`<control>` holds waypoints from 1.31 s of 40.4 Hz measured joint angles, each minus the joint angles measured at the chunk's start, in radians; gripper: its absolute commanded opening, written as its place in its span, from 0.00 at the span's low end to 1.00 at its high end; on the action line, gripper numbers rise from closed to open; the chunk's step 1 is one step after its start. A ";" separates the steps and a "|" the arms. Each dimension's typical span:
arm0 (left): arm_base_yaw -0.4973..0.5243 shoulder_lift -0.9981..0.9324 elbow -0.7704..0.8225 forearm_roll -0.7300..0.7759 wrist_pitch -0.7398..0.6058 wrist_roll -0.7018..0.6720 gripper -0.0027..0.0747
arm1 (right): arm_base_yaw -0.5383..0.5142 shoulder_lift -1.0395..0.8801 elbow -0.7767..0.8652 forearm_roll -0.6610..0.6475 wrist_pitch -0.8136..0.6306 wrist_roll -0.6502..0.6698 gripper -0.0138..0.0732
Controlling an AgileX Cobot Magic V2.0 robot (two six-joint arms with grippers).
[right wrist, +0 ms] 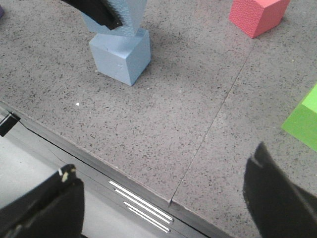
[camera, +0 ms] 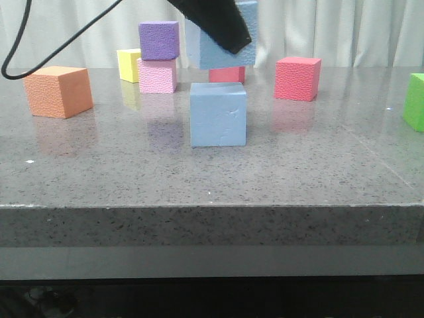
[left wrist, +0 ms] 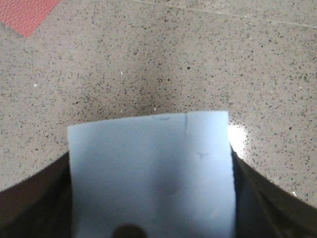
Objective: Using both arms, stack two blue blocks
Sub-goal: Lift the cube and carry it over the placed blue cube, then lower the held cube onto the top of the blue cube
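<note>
One blue block (camera: 218, 114) stands on the grey table, near the middle. My left gripper (camera: 232, 43) is shut on the second blue block (camera: 228, 56) and holds it in the air a little above the first, with a small gap between them. In the left wrist view this held block (left wrist: 151, 173) fills the space between the dark fingers (left wrist: 29, 208). The right wrist view shows the block on the table (right wrist: 120, 54) with the held block (right wrist: 124, 17) above it. My right gripper (right wrist: 158, 198) is open and empty over the table's front edge.
An orange cube (camera: 58, 91) is at the left. A purple cube (camera: 159, 40) sits on a pink cube (camera: 157, 75), with a yellow cube (camera: 129, 64) behind. Red cubes (camera: 298, 77) stand at the back. A green cube (camera: 415, 101) is at the right edge.
</note>
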 measured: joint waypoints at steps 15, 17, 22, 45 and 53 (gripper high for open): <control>0.000 0.002 0.027 0.009 0.002 0.050 0.51 | 0.000 0.000 0.000 0.000 0.000 0.000 0.91; 0.000 0.002 0.040 0.004 0.002 0.055 0.52 | 0.000 0.000 0.000 0.000 0.000 0.000 0.91; 0.000 0.002 0.052 -0.001 0.002 0.066 0.53 | 0.000 0.000 0.000 0.000 0.000 0.000 0.91; 0.000 0.002 0.050 -0.006 0.002 0.109 0.81 | 0.000 0.000 0.000 0.000 0.000 0.000 0.91; 0.000 0.002 0.050 -0.006 0.002 0.109 0.81 | 0.000 0.000 0.000 0.000 0.000 0.000 0.91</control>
